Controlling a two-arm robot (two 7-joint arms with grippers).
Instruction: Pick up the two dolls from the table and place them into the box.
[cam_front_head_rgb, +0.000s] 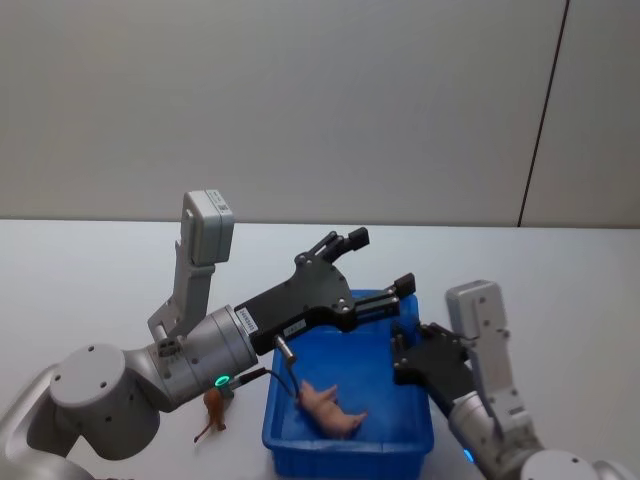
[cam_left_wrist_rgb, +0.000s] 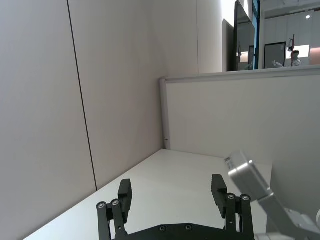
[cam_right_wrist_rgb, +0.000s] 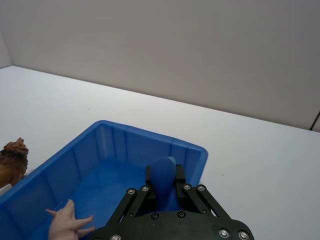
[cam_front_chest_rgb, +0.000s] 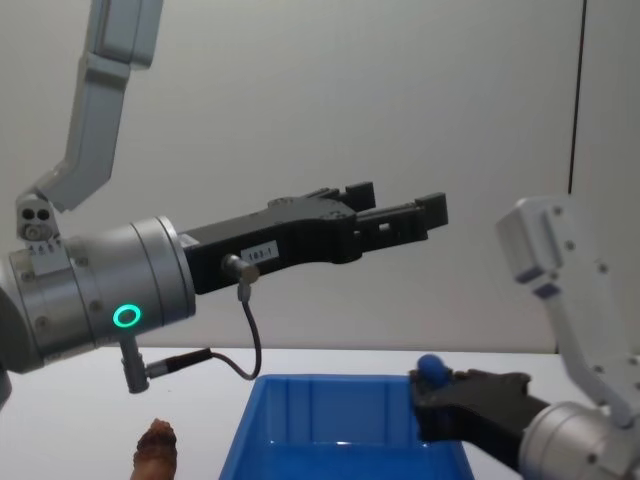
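The white worktop stood before a plain grey wall. The right tool was clenched on the blue-topped doll and hung over the blue box, so this doll was not yet released. Below that tool, a pink figure lay inside the box. The left tool, spread and empty, hung high above the box. To the left of the box, just outside its wall, the reddish-brown doll stood on the worktop. I judged this one was left to pick.
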